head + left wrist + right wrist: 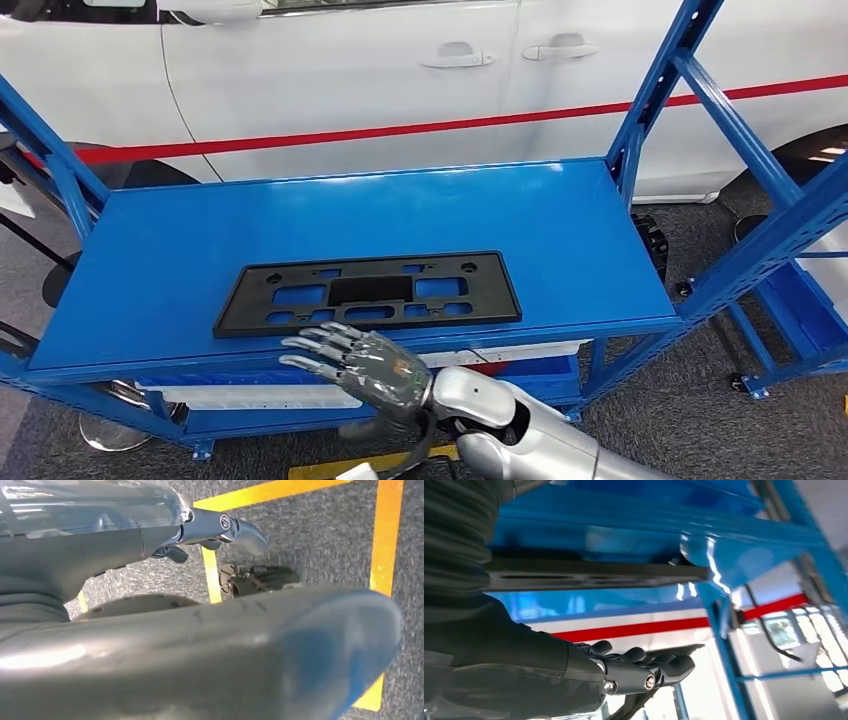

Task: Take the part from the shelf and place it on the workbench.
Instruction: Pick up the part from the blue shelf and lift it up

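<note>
One flat black plastic plate with rectangular cut-outs (368,293), lying flat on the blue metal shelf (300,215), near its front edge and about mid-width. Just nearer, at that edge, right hand (365,366) on a silver arm, fingers spread and extended leftward, gripping nothing, fingertips (296,343) beside the plate's near rim. Left hand (220,527) over grey carpet with yellow tape lines (385,535); grip impossible to judge. Beyond the shelf, white car with red stripe (400,130).

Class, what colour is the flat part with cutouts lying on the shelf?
Black; the part shows best in the head view.
</note>
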Tool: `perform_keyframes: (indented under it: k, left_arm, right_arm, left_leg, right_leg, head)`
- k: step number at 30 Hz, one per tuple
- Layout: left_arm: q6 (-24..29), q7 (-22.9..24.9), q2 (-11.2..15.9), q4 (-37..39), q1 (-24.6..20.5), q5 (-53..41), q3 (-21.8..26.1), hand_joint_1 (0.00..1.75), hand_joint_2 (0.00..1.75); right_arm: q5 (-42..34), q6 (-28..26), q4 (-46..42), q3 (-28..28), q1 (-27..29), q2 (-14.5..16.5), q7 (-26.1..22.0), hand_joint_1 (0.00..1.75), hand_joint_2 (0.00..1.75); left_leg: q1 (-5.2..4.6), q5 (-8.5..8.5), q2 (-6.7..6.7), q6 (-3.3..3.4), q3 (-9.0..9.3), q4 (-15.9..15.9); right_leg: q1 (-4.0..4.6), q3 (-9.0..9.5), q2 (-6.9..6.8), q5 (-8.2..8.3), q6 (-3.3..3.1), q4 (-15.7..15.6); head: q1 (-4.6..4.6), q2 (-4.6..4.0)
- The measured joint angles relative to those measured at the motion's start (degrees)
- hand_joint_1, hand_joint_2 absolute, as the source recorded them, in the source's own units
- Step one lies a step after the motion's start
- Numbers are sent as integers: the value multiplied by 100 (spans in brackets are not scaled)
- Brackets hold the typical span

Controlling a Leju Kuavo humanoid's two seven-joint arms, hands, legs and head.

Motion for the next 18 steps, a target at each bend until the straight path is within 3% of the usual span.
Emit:
perform_keyframes:
  k: [1,4,6,9,10,11,12,15,16,18]
  left_arm:
    - [1,18,-10,0,-6,-19,-4,0,0]
    - [17,80,-35,0,-6,-73,-17,0,0]
    - [40,102,-49,0,-4,-95,-20,0,0]
    - [64,111,-60,0,-5,-98,-20,0,0]
    - [68,111,-62,0,-2,-98,-20,0,0]
    - [69,111,-64,0,3,-98,-20,0,0]
    - [70,111,-66,0,7,-98,-20,0,0]
    - [73,108,-70,0,0,-98,-20,0,0]
    - [74,105,-73,0,-5,-98,-20,0,0]
    - [76,104,-79,0,-3,-98,-20,0,0]
  right_arm:
    - [-38,-8,110,53,-45,179,22,0,175]
    - [-93,-93,446,169,-143,665,125,0,175]
    - [-157,-113,668,201,-241,965,163,0,175]
    - [-284,-47,1027,226,-373,1382,209,0,175]
    - [-321,-19,1152,231,-399,1496,220,0,175]
    - [-349,2,1274,233,-422,1600,225,0,175]
    - [-370,16,1390,235,-450,1698,226,0,175]
    - [-410,34,1661,238,-557,1962,233,0,175]
    - [-418,39,1722,238,-586,2025,234,0,175]
    - [-428,34,1830,238,-617,2112,236,0,175]
  left_leg:
    - [-10,-7,-1,-33,-19,20]
    - [-2,-8,-1,-140,-49,25]
    - [19,-154,-1,-210,-132,214]
    - [39,-653,-2,-279,-586,1210]
    - [42,-740,-2,-293,-724,1503]
    - [42,-717,-2,-300,-773,1604]
    - [43,-592,-2,-300,-716,1483]
    - [37,-83,-3,-255,-185,376]
    - [28,-19,-7,-228,-72,133]
    - [3,-13,-17,-164,-32,13]
  right_leg:
    - [8,64,2,27,-27,-163]
    - [36,54,10,32,-134,-238]
    - [24,59,7,62,-211,-275]
    - [31,51,0,77,-266,-290]
    - [37,49,-1,78,-267,-288]
    - [41,48,-1,77,-268,-285]
    - [42,50,2,77,-268,-281]
    - [52,53,15,74,-244,-263]
    - [62,46,16,78,-221,-260]
    - [77,30,14,99,-160,-270]
  head:
    - [-3,0]
    - [-6,0]
    - [-6,0]
    - [-9,0]
    - [-9,0]
    - [-9,0]
    - [-9,0]
    - [-8,0]
    - [-6,0]
    - [-4,0]
